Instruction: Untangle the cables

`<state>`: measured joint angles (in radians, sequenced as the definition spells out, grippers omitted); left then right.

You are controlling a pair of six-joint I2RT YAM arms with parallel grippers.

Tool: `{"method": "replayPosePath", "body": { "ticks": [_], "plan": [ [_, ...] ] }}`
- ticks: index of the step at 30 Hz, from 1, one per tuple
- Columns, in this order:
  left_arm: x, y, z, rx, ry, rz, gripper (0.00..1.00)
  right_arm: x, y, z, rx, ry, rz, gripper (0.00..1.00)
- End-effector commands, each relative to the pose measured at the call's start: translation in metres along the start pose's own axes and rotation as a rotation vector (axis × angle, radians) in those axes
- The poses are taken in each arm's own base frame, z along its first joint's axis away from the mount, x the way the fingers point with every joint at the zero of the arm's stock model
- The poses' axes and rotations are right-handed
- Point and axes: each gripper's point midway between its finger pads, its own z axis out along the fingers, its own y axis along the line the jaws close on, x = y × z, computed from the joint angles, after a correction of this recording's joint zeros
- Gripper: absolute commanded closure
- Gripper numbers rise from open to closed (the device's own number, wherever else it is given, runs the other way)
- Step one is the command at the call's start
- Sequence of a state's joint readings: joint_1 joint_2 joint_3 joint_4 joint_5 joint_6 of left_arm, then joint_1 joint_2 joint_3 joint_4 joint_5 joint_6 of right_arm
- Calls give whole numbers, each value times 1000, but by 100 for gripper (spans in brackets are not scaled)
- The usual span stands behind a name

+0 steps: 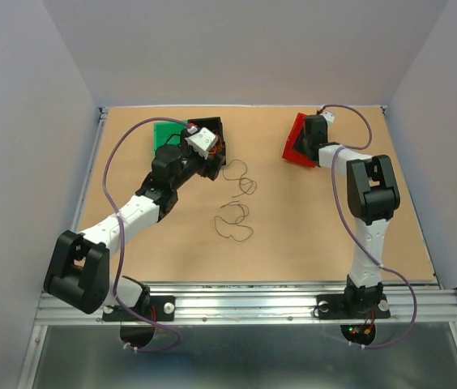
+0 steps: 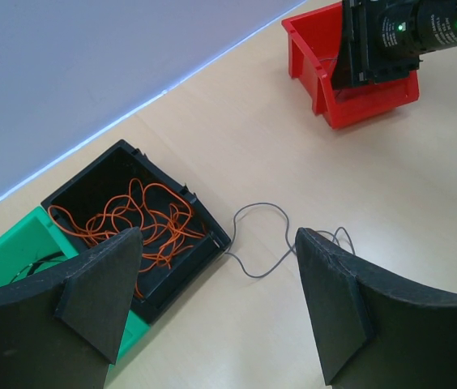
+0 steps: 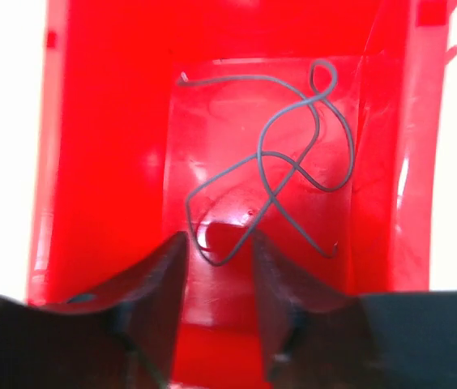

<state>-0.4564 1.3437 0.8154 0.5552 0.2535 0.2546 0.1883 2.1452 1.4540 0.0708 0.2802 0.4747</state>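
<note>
Grey walls enclose a tan worktop (image 1: pixel 309 243). One arm, the left arm (image 1: pixel 135 211), reaches toward the far-left corner; the left jaws stand wide apart, holding nothing, above a black bin (image 2: pixel 91 178) and the green bin (image 2: pixel 6 247) touching it. At the far-right corner the right arm (image 1: pixel 368 219) dips into a red bin (image 3: pixel 107 162), the right jaws narrowly parted. Orange cables (image 2: pixel 151 220) lie tangled in the black bin. Dark cables (image 1: pixel 237 212) lie loose mid-worktop. One grey cable (image 3: pixel 262 156) curls in the red bin, its lower loop between the jaw tips.
</note>
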Motion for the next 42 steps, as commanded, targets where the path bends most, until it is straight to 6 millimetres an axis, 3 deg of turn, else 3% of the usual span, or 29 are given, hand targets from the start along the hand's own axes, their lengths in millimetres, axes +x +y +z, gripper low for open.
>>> {"method": "replayPosePath", "body": {
  "ticks": [1,8,10,13,17,20,25,29,34,38,40,42],
  "plan": [
    [-25,4,-1,-11,-70,28,12,-68,14,-39,-27,-150,22,52],
    [-23,5,-1,-18,-66,28,12,-81,8,-90,-50,-189,-7,44],
    [-25,6,-1,-21,-68,30,12,-62,13,-101,-109,-141,-51,43],
    [-24,6,-1,-24,-66,31,12,-43,51,-129,-272,-106,-177,33],
    [-24,8,-1,-33,-66,31,12,3,109,-158,-479,-38,-340,20],
    [-25,10,-1,-45,-65,28,12,38,137,-169,-603,25,-422,10],
    [-25,11,-2,-49,-66,24,12,83,157,-158,-670,113,-492,9],
    [-25,10,-1,-47,-65,24,12,103,170,-148,-679,149,-514,9],
    [-25,11,-1,-47,-65,25,12,110,182,-120,-624,133,-533,11],
    [-25,11,-1,-50,-64,27,12,129,186,-96,-597,153,-561,11],
    [-23,13,-1,-60,-60,24,12,133,190,-93,-605,152,-579,11],
    [-22,27,1,-142,-47,-5,12,138,197,-94,-617,148,-607,13]
  ]
}}
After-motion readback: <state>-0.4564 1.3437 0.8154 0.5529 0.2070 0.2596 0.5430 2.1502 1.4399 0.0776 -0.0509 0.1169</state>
